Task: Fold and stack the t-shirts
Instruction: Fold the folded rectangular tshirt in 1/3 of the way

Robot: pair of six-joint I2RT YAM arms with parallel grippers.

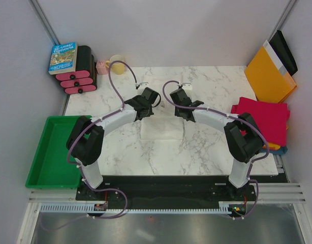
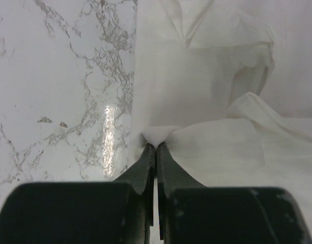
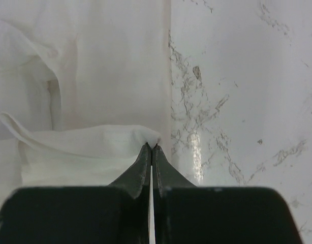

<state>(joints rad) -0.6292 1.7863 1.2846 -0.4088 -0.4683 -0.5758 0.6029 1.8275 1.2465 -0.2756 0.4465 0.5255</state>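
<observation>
The left gripper (image 2: pixel 156 145) and right gripper (image 3: pixel 152 147) each pinched an edge of the white t-shirt (image 1: pixel 161 129), apparently mid-fold.

Each gripper's jaws were pressed together on a small peak of thin cloth, the left at the shirt's left side, the right at its right side. The shirt lay wrinkled in the middle of the worktop (image 1: pixel 207 152), between the arms. The next move probably called for both grippers to lay their pinches down together and let go, so the fold would land square. So small a bite could slip. A red t-shirt (image 1: pixel 262 117) topped the folded pile at the worktop's right edge, well apart. An envelope (image 1: pixel 268 73) leaned behind it, and a green tray (image 1: pixel 47 152) sat off to the left. Nothing blocked the fold.
</observation>
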